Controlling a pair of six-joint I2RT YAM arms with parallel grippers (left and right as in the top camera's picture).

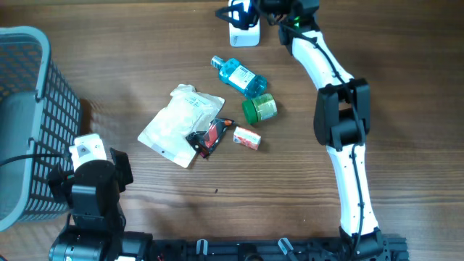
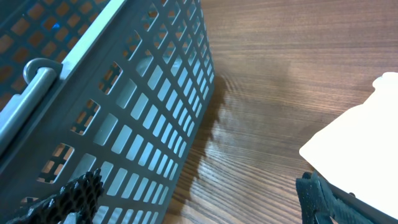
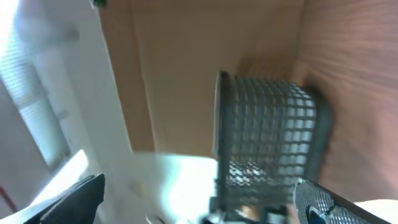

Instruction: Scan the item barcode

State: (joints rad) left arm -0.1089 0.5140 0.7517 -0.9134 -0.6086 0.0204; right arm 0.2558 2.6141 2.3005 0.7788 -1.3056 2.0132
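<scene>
Several items lie mid-table: a blue bottle (image 1: 241, 77), a green jar (image 1: 259, 109), a white pouch (image 1: 181, 125), a red-and-black packet (image 1: 210, 136) and a small red-and-white box (image 1: 247, 138). A white scanner (image 1: 244, 34) stands at the far edge. My right gripper (image 1: 250, 10) reaches over it. In the blurred right wrist view it (image 3: 199, 202) is open, with a pale white shape (image 3: 180, 183) between its fingers, nothing gripped. My left gripper (image 2: 199, 205) is open and empty well above the table, between the basket and the white pouch (image 2: 357, 149).
A tall grey mesh basket (image 1: 29, 123) fills the left side, its wall (image 2: 124, 112) close to my left finger (image 2: 78, 196). The left arm (image 1: 94, 188) sits at the near left corner. The right arm (image 1: 341, 116) stretches along the right side.
</scene>
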